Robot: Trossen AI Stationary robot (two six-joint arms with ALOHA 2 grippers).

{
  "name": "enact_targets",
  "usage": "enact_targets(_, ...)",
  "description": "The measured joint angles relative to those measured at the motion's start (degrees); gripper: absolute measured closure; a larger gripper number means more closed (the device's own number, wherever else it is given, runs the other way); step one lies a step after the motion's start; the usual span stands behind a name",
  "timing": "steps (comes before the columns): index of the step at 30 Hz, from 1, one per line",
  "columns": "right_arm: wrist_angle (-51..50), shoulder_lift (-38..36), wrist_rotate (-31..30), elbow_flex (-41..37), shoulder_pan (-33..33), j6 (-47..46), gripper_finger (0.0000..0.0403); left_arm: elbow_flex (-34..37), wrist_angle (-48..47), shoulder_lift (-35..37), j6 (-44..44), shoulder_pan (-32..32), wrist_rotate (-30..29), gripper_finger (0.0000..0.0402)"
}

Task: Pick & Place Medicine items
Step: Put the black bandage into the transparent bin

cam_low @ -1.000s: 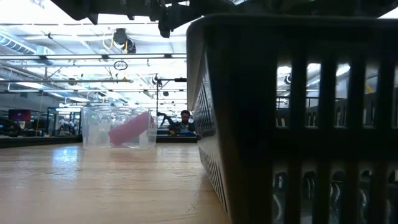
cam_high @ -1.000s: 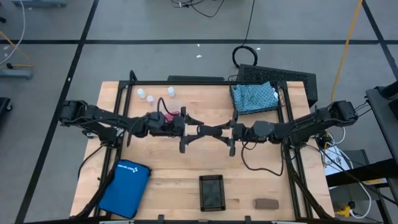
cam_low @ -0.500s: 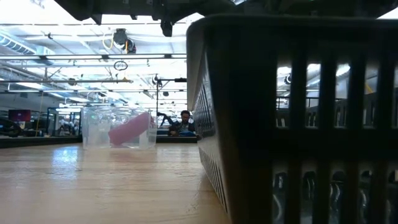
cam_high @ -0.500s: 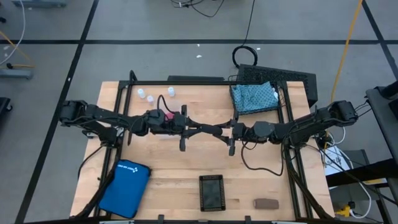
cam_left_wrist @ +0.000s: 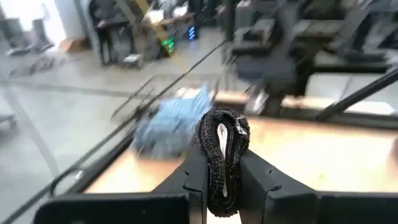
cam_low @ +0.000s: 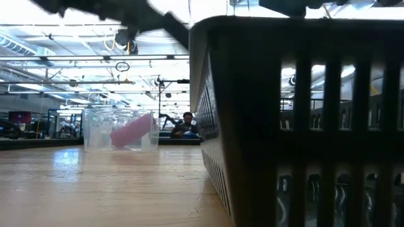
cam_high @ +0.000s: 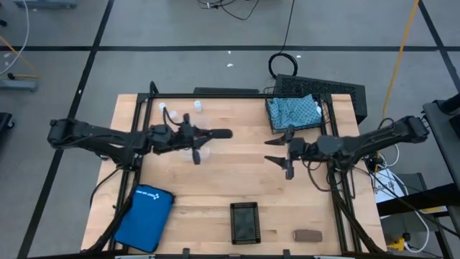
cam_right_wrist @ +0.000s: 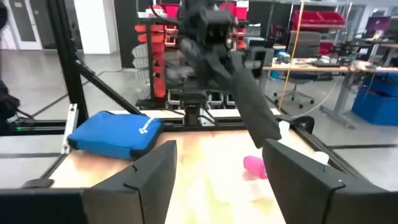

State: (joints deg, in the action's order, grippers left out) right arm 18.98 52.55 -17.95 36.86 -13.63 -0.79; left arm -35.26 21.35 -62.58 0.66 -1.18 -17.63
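Table [cam_high: 215, 187]: bare wood.
Blue zip case [cam_high: 145, 217]: flat at the front corner, well apart from the left gripper [cam_high: 215, 134], on its near side.
Black mesh basket [cam_high: 244, 222]: front edge, between the two grippers' lines, well apart from the right gripper [cam_high: 272, 150].
Clear tub [cam_low: 120, 129]: upright, near the left gripper.
Cable coil [cam_high: 285, 63]: on the floor beyond the table.
Person [cam_low: 186, 124]: far back in the room, seated.

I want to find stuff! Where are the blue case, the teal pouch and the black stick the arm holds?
blue case [cam_high: 144, 216], high view, middle of its top.
teal pouch [cam_high: 292, 112], high view, middle of the fabric.
black stick [cam_high: 214, 133], high view, its free end beyond the left fingers.
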Motion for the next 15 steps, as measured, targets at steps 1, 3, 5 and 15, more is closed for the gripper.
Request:
enact_targets(1, -1.4, -0.7, 0.0, 0.0, 0.0, -0.2, 0.0174, 2.7, 0.9, 1.6, -0.7, 0.2, -0.6, 0.0354)
enact_targets(3, -2.1, -1.3, 0.0, 0.0, 0.0, -0.2, 0.0177, 8.3, 4.2, 4.7, -2.7, 0.6, -0.7, 0.0354)
enact_targets(5, -2.5, -1.3, 0.0, 0.0, 0.0, -0.1, 0.0180, 14.2, 7.4, 7.8, -5.0, 0.9, -0.7, 0.0354)
enact_targets(15, -1.7, 1.1, -0.2, 0.0, 0.7, 1.6, 0.0182, 29.6, 10.0, 13.9, -19.6, 3.9, -4.9, 0.0354)
